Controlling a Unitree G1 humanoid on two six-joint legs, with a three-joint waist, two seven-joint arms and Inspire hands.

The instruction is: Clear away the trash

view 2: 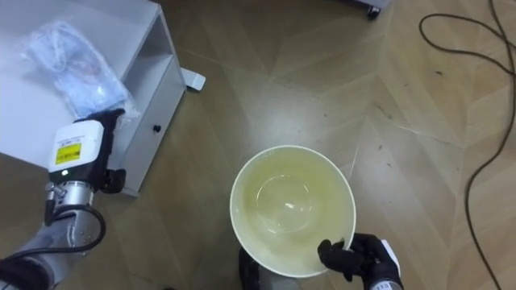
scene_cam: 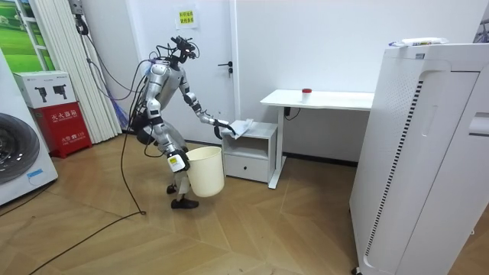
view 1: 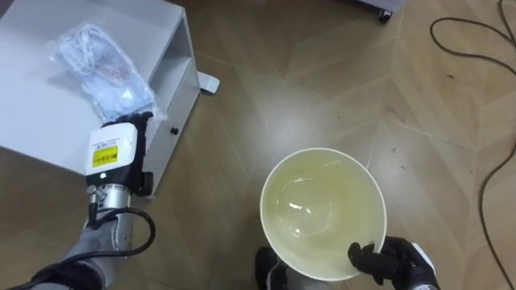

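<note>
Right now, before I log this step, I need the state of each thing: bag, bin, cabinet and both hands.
plastic bag: crumpled, lying on the cabinet top.
bin: upright, open-topped, nothing seen inside.
cabinet: drawer shut, open shelf above it.
left hand: at the bag's near edge; open, not holding it.
right hand: curled over the bin's rim, holding it.
</note>
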